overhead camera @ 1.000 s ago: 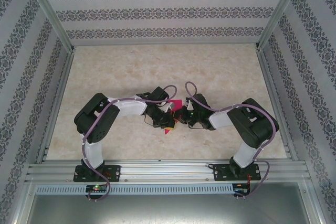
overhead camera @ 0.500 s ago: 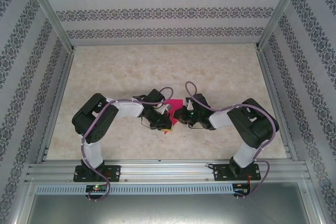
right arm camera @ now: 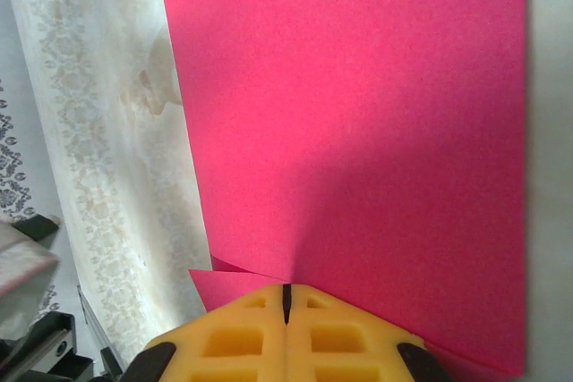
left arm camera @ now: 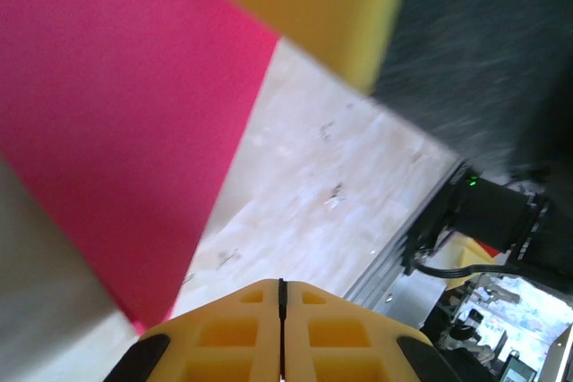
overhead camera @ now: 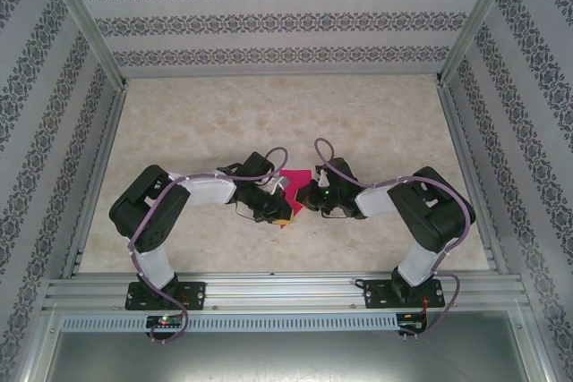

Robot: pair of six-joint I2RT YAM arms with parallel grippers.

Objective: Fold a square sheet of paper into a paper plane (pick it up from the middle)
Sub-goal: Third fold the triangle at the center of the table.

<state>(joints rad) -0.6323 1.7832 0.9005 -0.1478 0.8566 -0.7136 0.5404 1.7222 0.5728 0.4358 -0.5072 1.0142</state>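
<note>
Magenta-pink square sheet of paper (overhead camera: 293, 176) lies at the centre of the top external frame, on the tabletop (overhead camera: 286, 123), between the two grippers and partly covered by them. The tabletop is a pale marbled surface enclosed by patterned walls (overhead camera: 286, 20). The left arm (overhead camera: 170, 207) extends in from the lower left and the right arm (overhead camera: 425, 212) from the lower right, and their wrists meet at frame centre. In the left wrist view, the left gripper (left arm camera: 280, 288) sits at the bottom edge with its yellow fingers (left arm camera: 224, 337) pressed together and nothing between them. The paper (left arm camera: 116, 114) fills the upper left, and its lower corner ends just beside these fingers. In the right wrist view, the right gripper (right arm camera: 286, 292) also has its fingers (right arm camera: 340, 337) pressed together. Their tips sit at the lower edge of the paper (right arm camera: 358, 114). Whether they bear on it cannot be told. A second pink layer (right arm camera: 204, 288) protrudes below the sheet's lower left edge.
</note>
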